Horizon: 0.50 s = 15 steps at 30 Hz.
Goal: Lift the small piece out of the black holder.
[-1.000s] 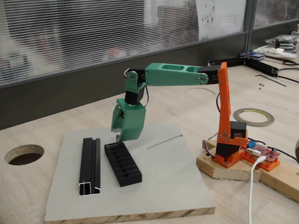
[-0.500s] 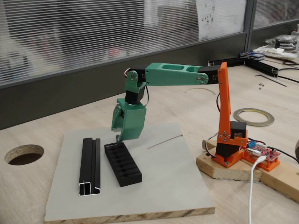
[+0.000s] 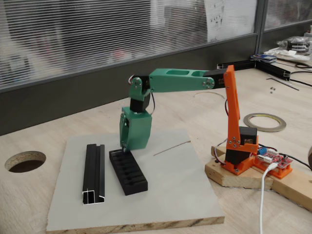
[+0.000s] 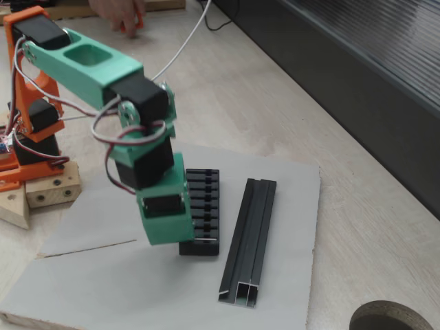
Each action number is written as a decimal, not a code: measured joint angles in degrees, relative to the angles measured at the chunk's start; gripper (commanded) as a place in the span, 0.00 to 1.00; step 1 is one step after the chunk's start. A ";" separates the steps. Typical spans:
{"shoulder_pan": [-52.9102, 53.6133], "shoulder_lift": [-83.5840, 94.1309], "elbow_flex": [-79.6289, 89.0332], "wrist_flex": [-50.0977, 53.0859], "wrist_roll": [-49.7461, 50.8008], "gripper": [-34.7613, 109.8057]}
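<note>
The small piece itself can't be made out; presumably it sits in the far-end slot of the black holder on the grey board, where the green gripper dips. Fingertips are masked, so open or closed is unclear. Risk: an off-centre pinch nudges the holder or jams the piece.

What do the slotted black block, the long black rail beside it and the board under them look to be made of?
The slotted black block looks like matte plastic, possibly printed: dull, even black with no shine. The long black rail looks like black-coated metal, since its cut end shows silvery. The board looks like wood composite with a smooth grey facing; its front edge shows a pale, coarse core.
</note>
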 measured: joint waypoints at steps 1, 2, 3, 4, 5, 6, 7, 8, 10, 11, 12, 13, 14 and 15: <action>-0.09 -0.09 0.00 0.00 0.00 0.37; -0.18 -0.18 0.00 0.00 -0.09 0.37; -0.09 -0.26 0.00 0.00 -0.18 0.37; -0.09 -0.26 0.00 0.00 -0.09 0.37; 0.00 -0.26 0.00 0.00 -0.35 0.37; 0.00 -0.26 0.00 0.00 -0.44 0.37; -0.09 -0.26 0.00 0.00 -0.35 0.37; -0.09 -0.26 0.00 0.00 -0.26 0.37; -0.09 -0.26 -0.26 -0.18 -0.53 0.37; -0.09 -0.26 -0.26 -0.18 -0.53 0.37; -0.18 -0.26 -0.26 -0.18 -0.53 0.37; -0.09 -0.26 -0.26 -0.18 -0.53 0.37; -0.09 -0.26 -0.26 -0.18 -0.53 0.37; 0.00 -0.26 -0.26 -0.18 -0.53 0.37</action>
